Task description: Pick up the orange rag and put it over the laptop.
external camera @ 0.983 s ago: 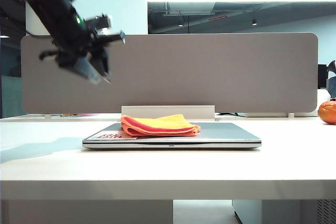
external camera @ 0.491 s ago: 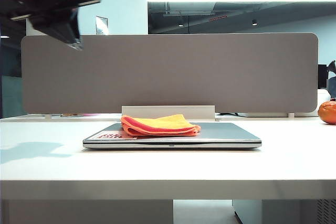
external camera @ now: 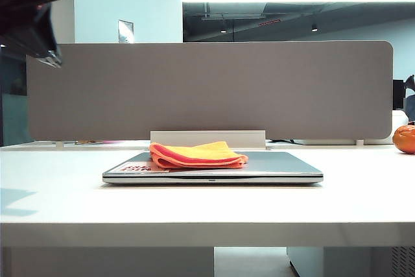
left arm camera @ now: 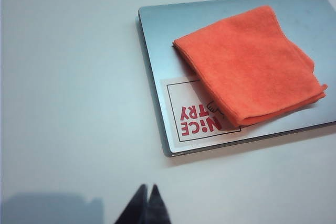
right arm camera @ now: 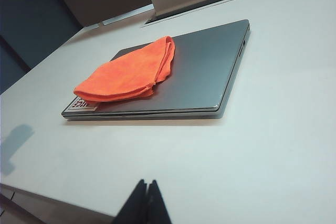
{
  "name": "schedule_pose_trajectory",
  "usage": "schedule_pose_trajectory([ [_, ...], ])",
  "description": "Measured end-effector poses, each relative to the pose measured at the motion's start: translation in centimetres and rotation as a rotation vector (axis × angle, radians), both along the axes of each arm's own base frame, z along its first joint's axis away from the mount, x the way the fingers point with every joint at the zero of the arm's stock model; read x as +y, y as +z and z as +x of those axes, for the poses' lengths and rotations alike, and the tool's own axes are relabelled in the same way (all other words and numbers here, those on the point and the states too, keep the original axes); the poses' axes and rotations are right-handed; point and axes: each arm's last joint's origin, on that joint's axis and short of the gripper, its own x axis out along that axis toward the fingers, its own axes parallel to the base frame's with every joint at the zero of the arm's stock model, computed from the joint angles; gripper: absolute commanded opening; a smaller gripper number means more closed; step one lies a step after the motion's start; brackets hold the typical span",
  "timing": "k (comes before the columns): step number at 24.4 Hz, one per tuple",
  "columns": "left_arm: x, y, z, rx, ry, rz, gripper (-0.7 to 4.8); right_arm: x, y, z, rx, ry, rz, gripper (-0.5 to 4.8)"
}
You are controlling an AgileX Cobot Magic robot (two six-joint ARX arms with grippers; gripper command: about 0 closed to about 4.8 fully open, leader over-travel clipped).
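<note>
L arm (external camera: pixel 29 11): matte black, blocky housing w/ flat plate edges, seen at 10 o'clock in ext view. L gripper (left arm camera: pixel 146 205): two dark, tapered, pointed fingers pressed together. R gripper (right arm camera: pixel 145 203): same black wedge-shaped fingers, tips meeting.

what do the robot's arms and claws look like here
Both are black. The left claw and the right claw each show two thin, dark fingers tapering to a pointed tip. In the exterior view the left arm is a bulky, boxy black housing; no markings or cables are readable.
</note>
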Motion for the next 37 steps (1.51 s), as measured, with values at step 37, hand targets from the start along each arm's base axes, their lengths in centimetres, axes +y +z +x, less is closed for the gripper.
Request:
schedule_pose_trajectory([
  [37, 6.3, -7.0, -9.2, -0.234, 0.349, -0.035, -0.05, 0.0, 0.0, 0.0, 0.0, 0.0, 0.0, -0.05],
])
